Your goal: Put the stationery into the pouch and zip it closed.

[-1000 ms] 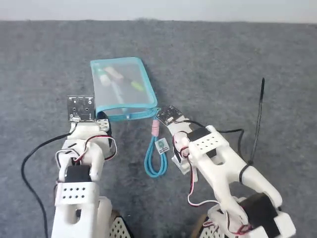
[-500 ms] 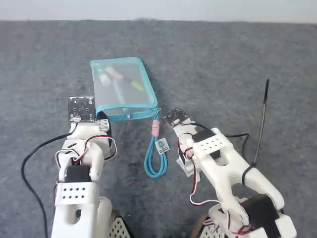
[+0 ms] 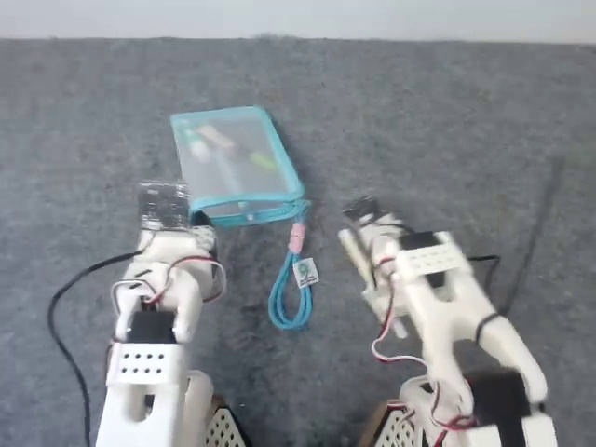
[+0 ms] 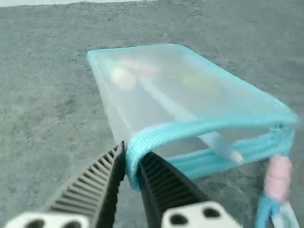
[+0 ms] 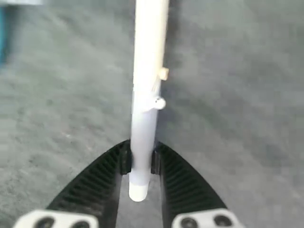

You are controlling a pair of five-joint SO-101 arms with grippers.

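Right wrist view: pen in right gripper cropped; left gripper pinches pouch.

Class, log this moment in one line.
left gripper: shut on pouch edge | right gripper: shut on white pen | pouch: holds stationery

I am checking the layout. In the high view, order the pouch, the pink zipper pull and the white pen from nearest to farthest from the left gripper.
1. pouch: corner between the jaws of the left gripper.
2. pink zipper pull: at the pouch's other near corner.
3. white pen: farthest, in the right gripper.
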